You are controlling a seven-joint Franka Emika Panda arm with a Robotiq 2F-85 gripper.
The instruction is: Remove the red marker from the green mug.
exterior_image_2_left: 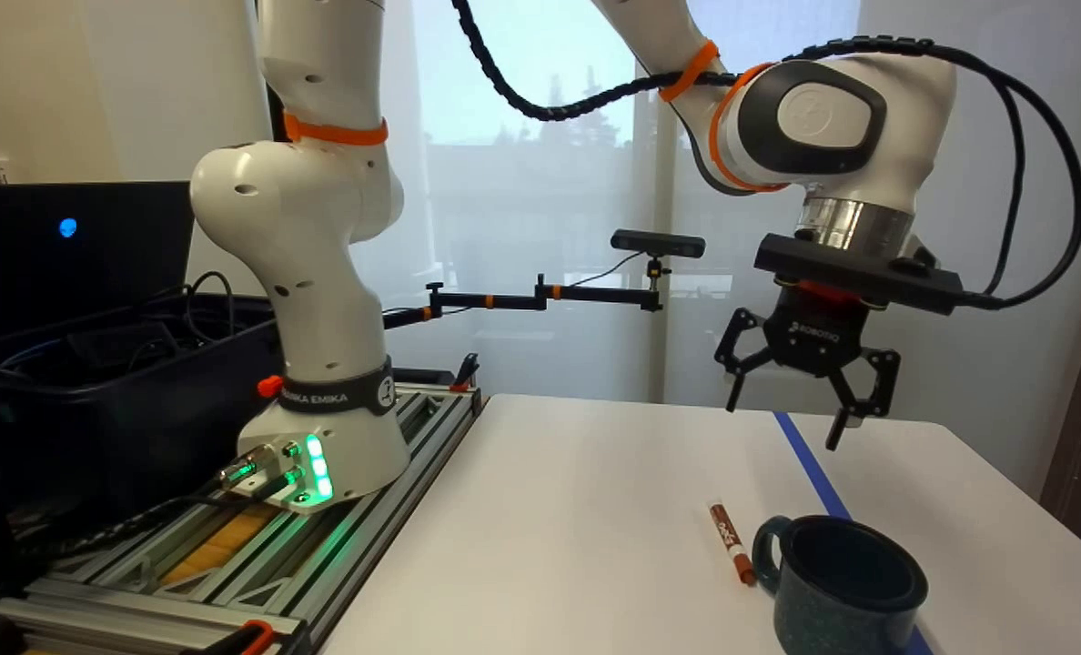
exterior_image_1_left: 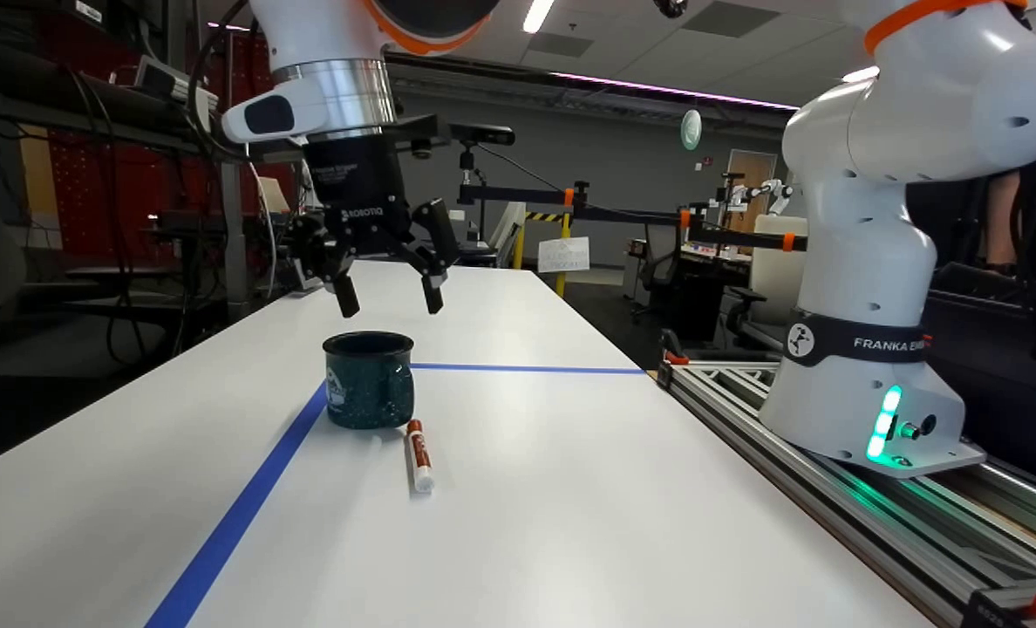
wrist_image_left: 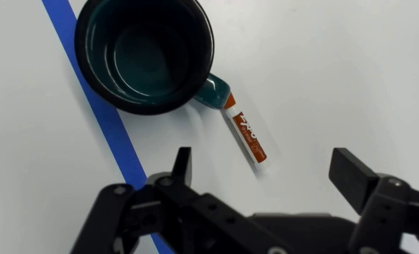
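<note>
The red marker lies flat on the white table beside the green mug, in both exterior views (exterior_image_1_left: pixel 419 456) (exterior_image_2_left: pixel 732 544). Its red cap end is by the mug's handle. In the wrist view the marker (wrist_image_left: pixel 249 135) has that end partly covered by the handle; touching cannot be told. The green mug stands upright, in both exterior views (exterior_image_1_left: pixel 363 385) (exterior_image_2_left: pixel 841 605). In the wrist view the mug (wrist_image_left: pixel 146 67) shows an empty inside. My gripper, in both exterior views (exterior_image_1_left: pixel 391 303) (exterior_image_2_left: pixel 782 423), is open and empty above the table. In the wrist view its fingers (wrist_image_left: pixel 261 157) are wide apart.
Blue tape (exterior_image_1_left: pixel 248 506) runs along the table (exterior_image_1_left: pixel 570 506) and passes under or beside the mug. A second tape strip (exterior_image_1_left: pixel 527 369) crosses the table. The arm's base stands on a metal rail frame (exterior_image_1_left: pixel 832 488) at the table's edge. A camera on a boom (exterior_image_2_left: pixel 657 244) stands behind.
</note>
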